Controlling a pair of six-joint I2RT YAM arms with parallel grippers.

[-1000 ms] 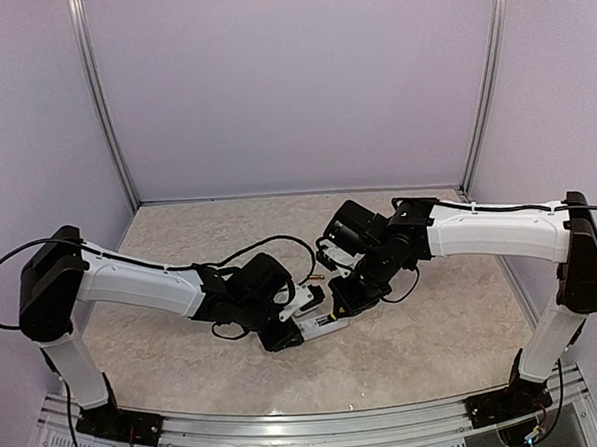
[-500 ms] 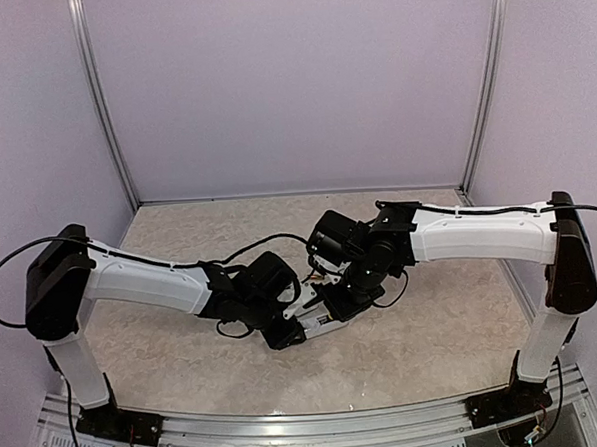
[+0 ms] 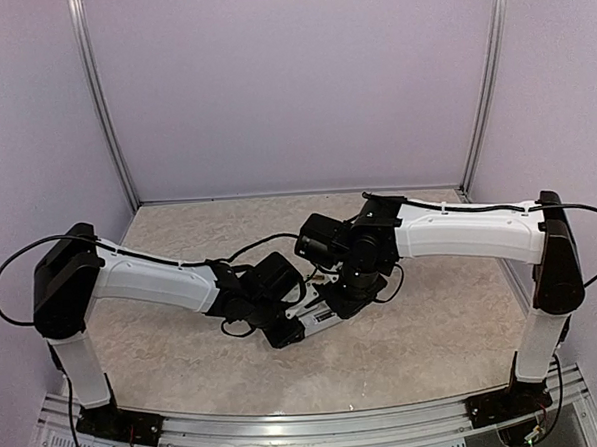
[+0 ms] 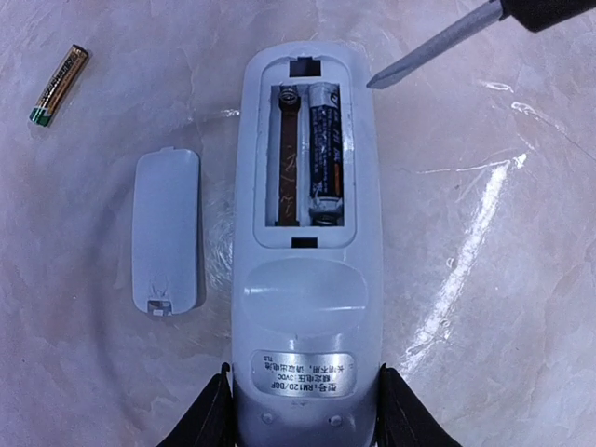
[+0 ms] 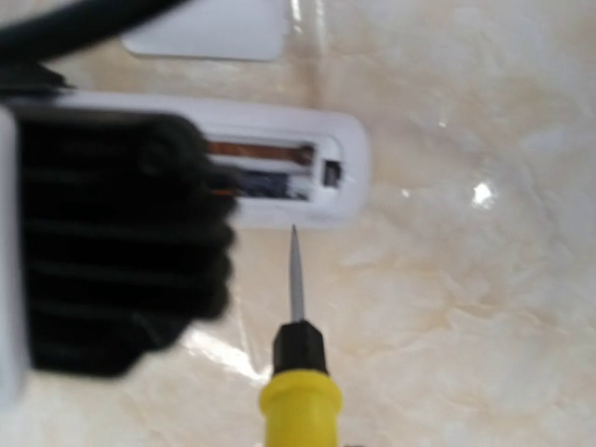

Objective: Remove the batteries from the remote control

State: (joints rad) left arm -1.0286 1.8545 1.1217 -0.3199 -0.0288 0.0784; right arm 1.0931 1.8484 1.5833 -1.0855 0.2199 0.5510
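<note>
One marbled worktop (image 4: 521, 307) carries one white remote control (image 4: 307, 307), back face up, compartment open, its lower end clamped in the left end effector (image 4: 307, 410). One detached cover (image 4: 166, 244) lies just beside it. One yellow-handled screwdriver (image 5: 298, 372), held in the closed right end effector (image 3: 335, 302), points its tip near the remote's top corner. Batteries counted: two, with one dark battery (image 4: 326, 154) seated in the compartment and one gold battery (image 4: 58, 86) loose on the worktop.

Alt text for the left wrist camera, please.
A white remote, gripped at its near end by the left gripper, lies with its battery bay open: one dark battery inside, one slot empty. Its cover and a gold battery lie at left; a screwdriver tip sits upper right.
</note>
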